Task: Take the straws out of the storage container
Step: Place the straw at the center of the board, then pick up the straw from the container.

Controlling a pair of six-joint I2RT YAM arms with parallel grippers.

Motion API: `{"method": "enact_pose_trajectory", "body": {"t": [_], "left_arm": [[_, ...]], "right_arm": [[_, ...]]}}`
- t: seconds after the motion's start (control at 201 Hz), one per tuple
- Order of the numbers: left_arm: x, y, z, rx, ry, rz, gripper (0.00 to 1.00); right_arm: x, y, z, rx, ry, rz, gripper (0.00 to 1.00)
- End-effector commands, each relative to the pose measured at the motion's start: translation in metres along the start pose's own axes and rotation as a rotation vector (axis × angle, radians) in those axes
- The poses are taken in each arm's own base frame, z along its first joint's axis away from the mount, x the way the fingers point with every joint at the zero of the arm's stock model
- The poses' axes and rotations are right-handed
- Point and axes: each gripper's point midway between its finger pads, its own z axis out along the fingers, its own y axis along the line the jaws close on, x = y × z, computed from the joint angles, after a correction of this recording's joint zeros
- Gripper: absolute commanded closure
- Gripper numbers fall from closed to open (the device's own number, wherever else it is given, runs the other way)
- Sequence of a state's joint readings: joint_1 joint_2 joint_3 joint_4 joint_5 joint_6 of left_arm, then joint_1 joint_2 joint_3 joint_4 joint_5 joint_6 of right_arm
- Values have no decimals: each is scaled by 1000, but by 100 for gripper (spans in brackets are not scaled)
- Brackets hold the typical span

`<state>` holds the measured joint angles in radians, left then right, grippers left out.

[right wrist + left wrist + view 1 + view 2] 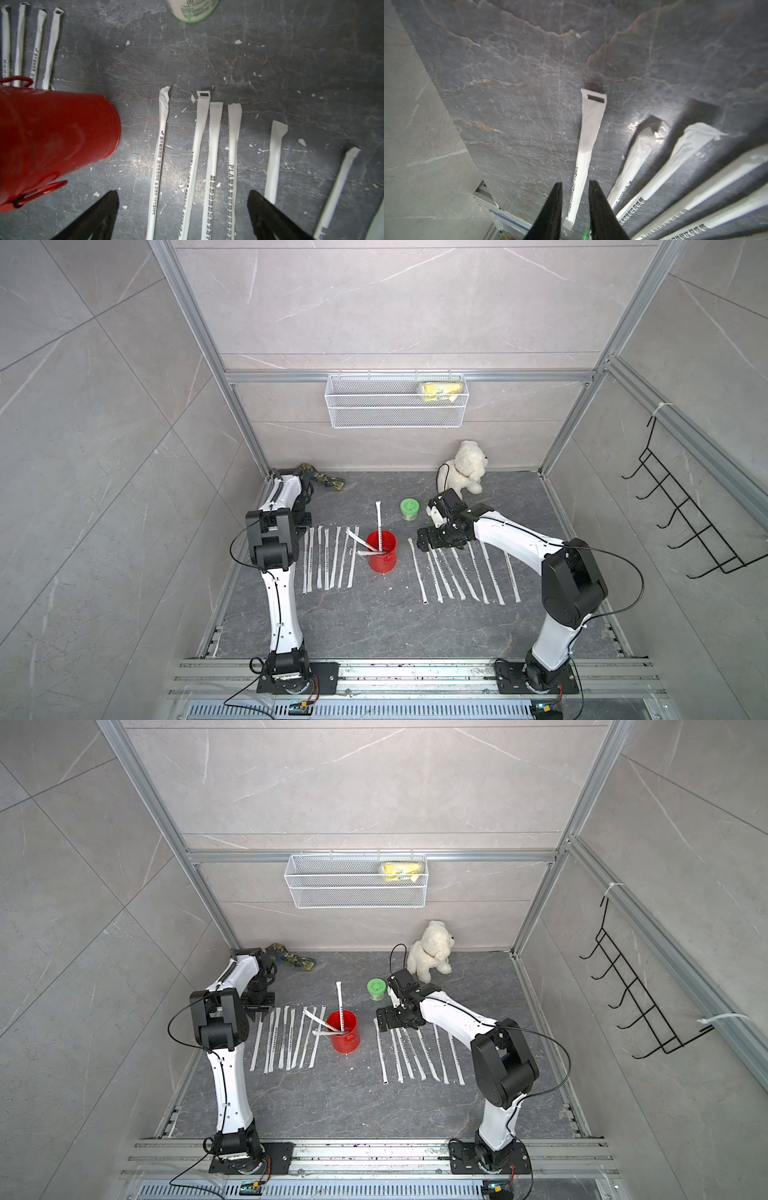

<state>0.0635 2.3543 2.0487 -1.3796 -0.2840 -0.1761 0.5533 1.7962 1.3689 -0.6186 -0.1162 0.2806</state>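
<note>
3 white paper-wrapped straws (379, 522) left in red metal can (384, 562); wide-open empty right gripper (182, 194) judged nearer; left gripper (575, 182) narrowly parted.

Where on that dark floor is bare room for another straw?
Widest: the front strip between the straw rows and the base rail. Also at the back, between camouflage cloth and plush dog. Crowded either side of the red can.
</note>
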Motion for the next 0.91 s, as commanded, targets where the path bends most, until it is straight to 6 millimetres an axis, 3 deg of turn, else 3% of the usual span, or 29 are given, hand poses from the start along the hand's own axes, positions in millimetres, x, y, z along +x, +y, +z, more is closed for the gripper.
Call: {"method": "enact_pose_trajectory", "body": {"t": [0.0, 0.119, 0.219, 0.378, 0.553, 0.901], "left_arm": [[2, 3, -60, 115, -145, -68, 73], [10, -7, -113, 266, -300, -122, 73], [25, -18, -153, 382, -427, -138, 72], [55, -38, -193, 517, -539, -116, 71], [81, -55, -211, 637, -594, -102, 70], [104, -49, -208, 631, -603, -102, 69]], "right_arm": [[-34, 34, -38, -63, -151, -52, 0], [-48, 60, -49, -105, -194, -97, 7], [-57, 78, -55, -132, -205, -121, 23], [-69, 105, -61, -166, -216, -165, 41], [-73, 127, -51, -191, -191, -197, 47], [-72, 147, -19, -212, -120, -217, 47]]}}
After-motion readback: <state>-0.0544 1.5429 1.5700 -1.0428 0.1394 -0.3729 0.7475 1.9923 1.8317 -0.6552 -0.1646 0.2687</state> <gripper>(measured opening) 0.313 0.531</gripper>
